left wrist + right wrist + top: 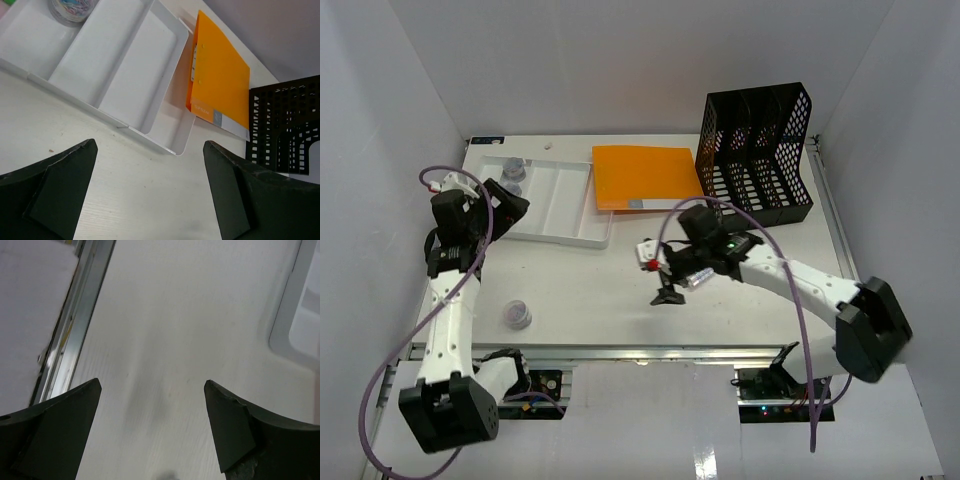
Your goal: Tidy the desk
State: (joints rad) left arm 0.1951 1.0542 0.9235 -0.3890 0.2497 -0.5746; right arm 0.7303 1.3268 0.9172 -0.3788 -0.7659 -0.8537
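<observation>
Table (125, 200) lay well below L tool (150, 150), spread wide & empty w/ tray (132, 75) ahead, and R tool (151, 405), likewise wide & empty nr rail (84, 300); next pick prob. needed centred, straight-down approach.

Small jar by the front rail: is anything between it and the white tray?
Nothing visible. Only bare desk lies between the jar and the tray. The left gripper, open, hangs over the tray's near left edge, above that route rather than resting on it.
</observation>
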